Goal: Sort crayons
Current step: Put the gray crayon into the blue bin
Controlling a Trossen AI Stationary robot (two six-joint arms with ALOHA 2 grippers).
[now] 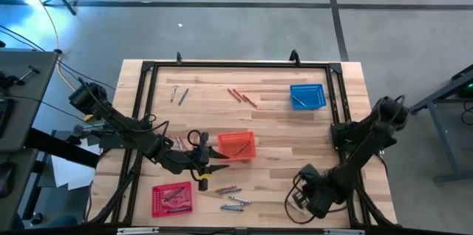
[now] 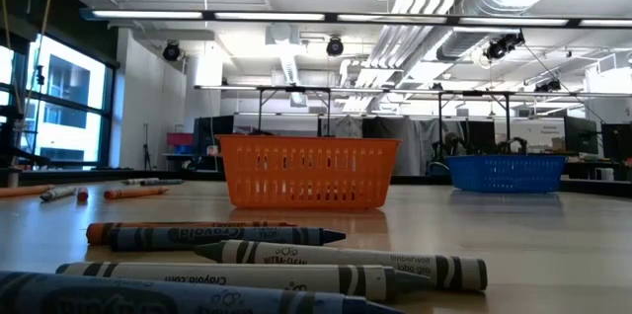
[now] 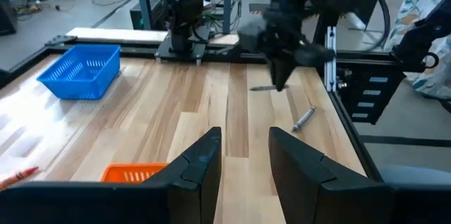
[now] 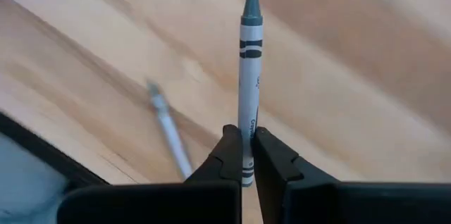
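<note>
1. The right gripper (image 4: 246, 155) sits low over the bench (image 1: 281, 128) at about five o'clock, its fingers (image 4: 227, 155) clenched on a grey crayon (image 4: 249, 76).
2. Another grey crayon (image 4: 169, 131) lies just beside it.
3. The left gripper (image 3: 245, 155), fingers parted and empty, hovers at seven o'clock beside the orange basket (image 1: 236, 146).

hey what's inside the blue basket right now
From above, the blue basket near the table's far right corner holds at least one pale crayon lying on its floor. Its mesh wall hides the contents in the low view, so an exact count isn't possible.
</note>
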